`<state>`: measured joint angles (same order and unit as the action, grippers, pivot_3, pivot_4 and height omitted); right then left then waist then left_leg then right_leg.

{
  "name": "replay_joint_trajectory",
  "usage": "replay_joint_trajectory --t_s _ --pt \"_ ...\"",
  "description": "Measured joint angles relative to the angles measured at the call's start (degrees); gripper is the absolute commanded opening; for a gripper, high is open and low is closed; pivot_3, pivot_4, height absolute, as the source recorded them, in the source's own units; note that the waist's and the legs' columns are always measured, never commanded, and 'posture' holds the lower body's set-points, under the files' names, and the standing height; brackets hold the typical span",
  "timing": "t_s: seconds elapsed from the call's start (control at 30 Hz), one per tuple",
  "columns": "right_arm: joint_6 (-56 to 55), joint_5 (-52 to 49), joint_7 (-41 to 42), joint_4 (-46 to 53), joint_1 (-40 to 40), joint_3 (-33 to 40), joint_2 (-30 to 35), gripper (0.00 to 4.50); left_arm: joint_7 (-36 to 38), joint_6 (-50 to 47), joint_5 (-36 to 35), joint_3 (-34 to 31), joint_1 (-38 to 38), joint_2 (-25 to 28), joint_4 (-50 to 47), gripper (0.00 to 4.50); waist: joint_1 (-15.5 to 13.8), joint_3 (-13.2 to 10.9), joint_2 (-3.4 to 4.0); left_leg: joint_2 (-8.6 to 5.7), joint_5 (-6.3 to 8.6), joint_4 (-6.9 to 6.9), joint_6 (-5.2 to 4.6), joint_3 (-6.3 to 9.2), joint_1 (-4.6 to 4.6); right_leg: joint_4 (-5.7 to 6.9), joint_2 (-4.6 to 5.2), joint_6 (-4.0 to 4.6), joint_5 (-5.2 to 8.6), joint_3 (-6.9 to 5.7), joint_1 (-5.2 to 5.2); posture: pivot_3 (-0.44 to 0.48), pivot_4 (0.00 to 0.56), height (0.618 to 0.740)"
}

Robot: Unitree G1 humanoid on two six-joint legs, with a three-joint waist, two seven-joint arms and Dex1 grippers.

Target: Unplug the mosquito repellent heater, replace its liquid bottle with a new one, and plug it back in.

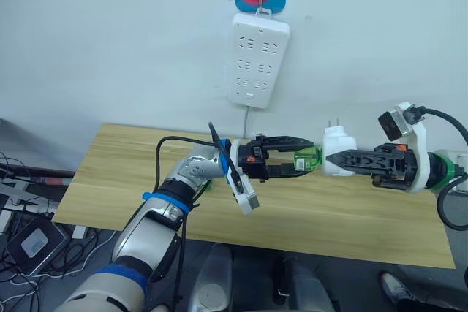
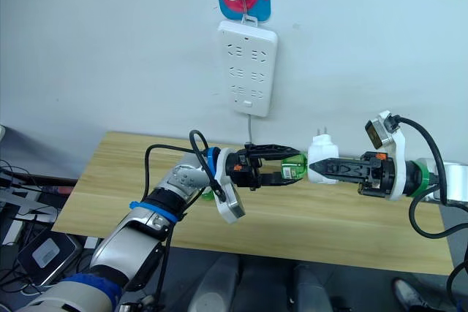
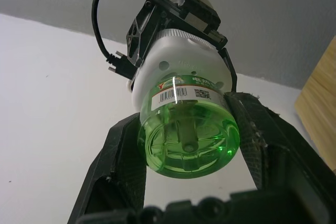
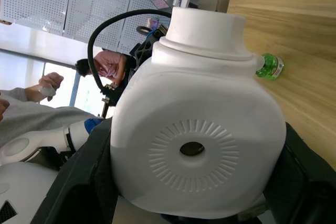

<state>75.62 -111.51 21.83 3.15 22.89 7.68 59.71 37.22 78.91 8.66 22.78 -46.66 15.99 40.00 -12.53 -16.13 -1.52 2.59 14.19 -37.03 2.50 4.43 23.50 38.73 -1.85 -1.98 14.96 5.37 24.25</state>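
Note:
Above the wooden table (image 1: 131,173), my two grippers meet at mid-height. The white mosquito repellent heater (image 1: 338,140) has its prongs pointing up, and my right gripper (image 1: 335,157) is shut on its body, vented face toward the wrist camera (image 4: 194,140). A green liquid bottle (image 1: 310,157) sticks out of the heater toward my left arm, its neck inside the white body (image 3: 178,61). My left gripper (image 1: 308,158) is shut on this bottle, a finger (image 3: 121,166) pressed against each side. Another green bottle (image 4: 270,66) stands on the table, partly hidden behind my left forearm.
A long white power strip (image 1: 258,60) hangs on the wall above the table's back edge, under a blue fish hook, with its cord running down. Cables and boxes lie on the floor at left (image 1: 29,239). A person (image 4: 105,66) is far behind.

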Motion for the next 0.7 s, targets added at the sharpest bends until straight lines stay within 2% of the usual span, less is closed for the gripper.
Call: replay_joint_trajectory --t_s 0.07,0.13,0.2,0.23,0.3,0.4,0.53,0.63,0.7 --pt "-0.2 0.0 -0.2 -0.1 0.0 0.1 0.1 3.1 6.0 -9.5 -11.1 4.3 2.4 1.0 -5.6 2.27 0.2 0.0 0.01 0.0 0.0 0.0 0.0 -0.01 -0.03 0.06 0.0 0.0 0.0 0.04 -0.01 0.26 0.255 0.74" --pt "-1.2 0.4 -0.7 -1.1 0.1 0.2 0.6 3.1 14.1 -33.9 -27.2 7.2 7.3 2.0 -17.4 2.27 0.6 0.0 0.0 0.03 0.0 -0.05 0.01 0.04 0.01 0.09 0.0 0.0 0.01 -0.02 0.0 0.254 0.257 0.74" --pt "-1.5 0.7 -0.6 -1.4 0.0 0.5 1.0 3.1 17.2 -58.5 -42.1 8.3 9.4 4.3 -28.0 2.27 1.0 0.0 0.0 0.06 -0.01 -0.1 0.0 0.22 0.05 0.13 -0.02 -0.01 0.02 -0.22 0.0 0.259 0.259 0.74" --pt "-1.4 0.6 0.1 -0.9 -0.2 0.5 1.3 3.1 17.3 -73.7 -51.1 8.2 9.3 6.8 -33.4 2.27 1.5 0.0 0.0 0.12 -0.01 -0.1 0.0 0.36 0.06 0.18 -0.06 -0.01 0.04 -0.33 0.0 0.259 0.259 0.74" --pt "-1.3 0.6 1.3 0.4 -1.1 0.5 1.8 3.1 16.0 -95.0 -64.7 6.2 8.3 9.6 -38.2 2.27 2.4 0.0 0.03 0.12 -0.02 -0.07 -0.03 0.44 0.02 0.23 -0.11 -0.04 0.12 -0.41 -0.02 0.262 0.261 0.74" --pt "-1.3 0.6 1.7 2.6 -1.9 -0.3 2.0 3.1 13.2 -119.3 -79.6 1.8 6.4 10.8 -37.0 2.27 3.8 0.0 0.02 0.11 -0.02 -0.08 -0.04 0.5 0.02 0.24 -0.15 -0.21 0.23 -0.46 -0.03 0.262 0.261 0.74" --pt "-1.8 0.5 1.7 4.4 -2.0 -1.2 2.4 3.1 9.5 -139.8 -90.0 -2.9 2.6 9.4 -29.6 2.27 5.2 0.0 0.01 0.08 -0.02 -0.08 -0.03 0.48 0.04 0.21 -0.14 -0.22 0.24 -0.44 -0.04 0.263 0.262 0.74" --pt "-2.4 0.4 1.7 5.2 -1.9 -1.9 2.9 3.1 7.6 -149.4 -92.4 -6.3 0.5 7.2 -23.7 2.27 5.8 0.0 0.01 0.07 -0.03 -0.05 -0.03 0.48 0.03 0.19 -0.14 -0.19 0.22 -0.44 -0.03 0.263 0.262 0.74" --pt "-2.7 0.5 1.6 5.2 -1.9 -2.1 3.1 3.1 6.9 -152.1 -92.1 -8.0 0.4 5.8 -21.9 2.27 6.1 0.0 0.01 0.08 -0.03 -0.02 -0.01 0.47 0.04 0.19 -0.13 -0.01 0.13 -0.43 -0.02 0.249 0.261 0.74"
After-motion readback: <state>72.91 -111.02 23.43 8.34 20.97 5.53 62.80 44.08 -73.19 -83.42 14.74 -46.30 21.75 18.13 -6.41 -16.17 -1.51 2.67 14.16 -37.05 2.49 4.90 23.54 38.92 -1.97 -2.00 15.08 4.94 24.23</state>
